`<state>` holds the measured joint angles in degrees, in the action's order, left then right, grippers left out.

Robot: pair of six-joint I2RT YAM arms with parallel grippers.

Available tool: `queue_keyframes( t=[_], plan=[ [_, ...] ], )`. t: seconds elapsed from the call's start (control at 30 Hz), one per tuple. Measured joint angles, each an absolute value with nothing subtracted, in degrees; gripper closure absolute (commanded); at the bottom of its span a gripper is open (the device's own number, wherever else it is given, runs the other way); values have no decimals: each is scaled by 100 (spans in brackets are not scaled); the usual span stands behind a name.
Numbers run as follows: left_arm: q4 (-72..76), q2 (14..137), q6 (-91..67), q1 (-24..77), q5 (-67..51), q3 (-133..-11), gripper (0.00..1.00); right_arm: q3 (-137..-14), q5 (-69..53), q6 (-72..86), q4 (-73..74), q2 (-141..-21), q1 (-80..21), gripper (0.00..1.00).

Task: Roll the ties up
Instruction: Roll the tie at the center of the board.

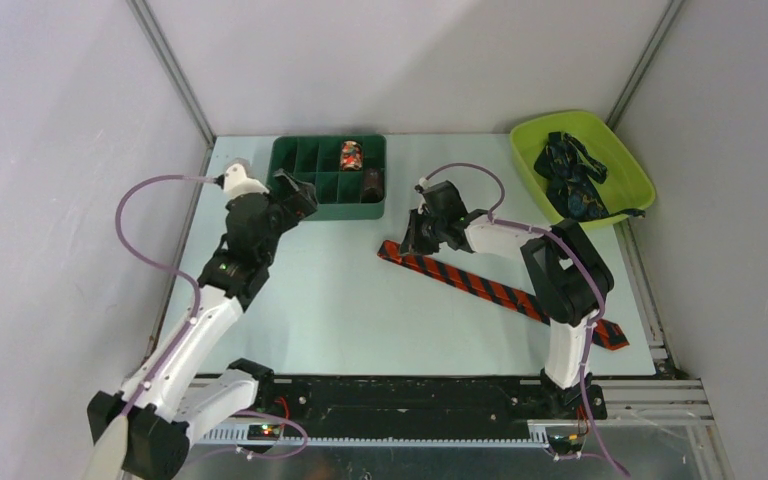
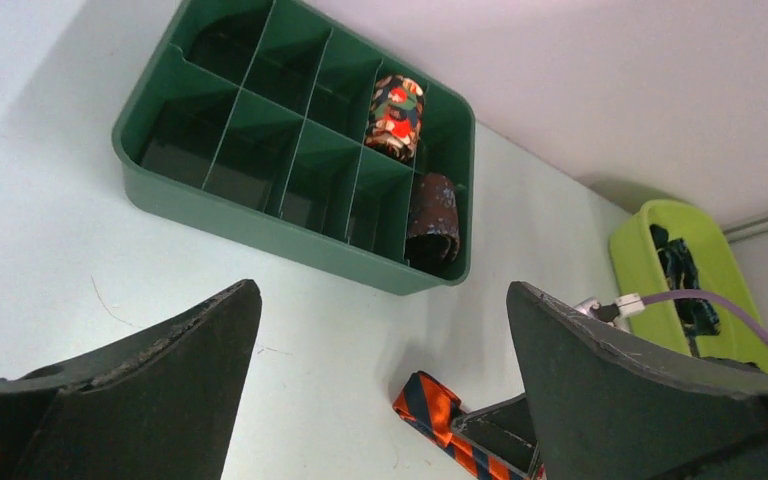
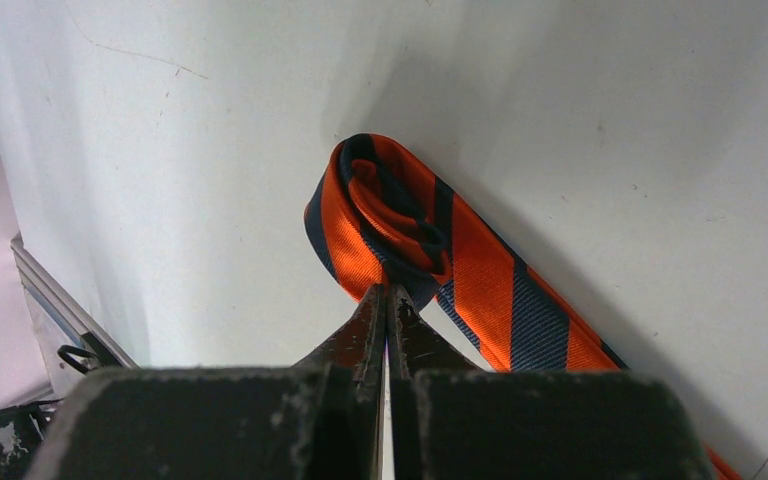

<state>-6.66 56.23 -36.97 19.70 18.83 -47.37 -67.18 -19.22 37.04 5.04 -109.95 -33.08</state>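
- Although the right wrist camera sees the cloth up close, no lettering or label on it can be read.
- A striped tie (image 1: pixel 480 285) lies flat on the tabletop (image 1: pixel 340 290). It runs on a diagonal from the middle toward the near right corner.
- Its fabric is bright orange with dark navy diagonal stripes, finely ribbed and slightly glossy.
- The far end of this tie is curled over on itself into a loose first turn, and the rest trails off as a flat strip.
- The right fingers (image 3: pixel 360 345) are pressed together with their tips at the edge of that curl. Whether any cloth is caught between them cannot be told.
- The left fingers (image 2: pixel 160 380) stand spread wide apart over the tabletop, gripping nothing, just in front of a green organiser tray (image 2: pixel 260 225).
- That tray sits at the far edge and is split into two rows of compartments.
- A rolled tie (image 2: pixel 397 117), blotched red, cream and dark, stands toward the right of the back row.
- A dark roll (image 2: pixel 435 220) with a brownish pattern fills the right-hand end compartment of the front row.
- A lime-green bin (image 1: pixel 625 150) in the far right corner holds a heap of navy ties (image 1: pixel 570 175) with a pale pattern.
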Motion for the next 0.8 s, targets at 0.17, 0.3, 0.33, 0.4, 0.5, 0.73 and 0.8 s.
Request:
queue_keyframes(
  t=[0.17,0.3,0.33,0.4,0.5,0.73,0.8],
  plan=[
    [-620,5100,-3686,1881,1872,-4563,0,-6718,-1898,3673,521,-11004,-3308,100],
    [-578,5068,-3688,1861,1721,-4499,4,-6718,-1837,3660,528,-11041,-3315,100],
    [-561,5146,-3688,1859,1656,-4499,7,-6718,-1811,3658,537,-11054,-3317,100],
    [-497,5391,-3686,1859,1428,-4497,8,-6718,-1767,3653,554,-11067,-3336,100],
    [-259,5758,-3697,1859,1009,-4386,9,-6718,-1699,3647,556,-11067,-3361,100],
    [281,6517,-3688,1975,250,-4047,10,-6718,-1597,3645,572,-11067,-3391,100],
    [412,6731,-3682,2093,119,-4036,10,-6716,-1566,3645,572,-11067,-3395,100]
  ],
)
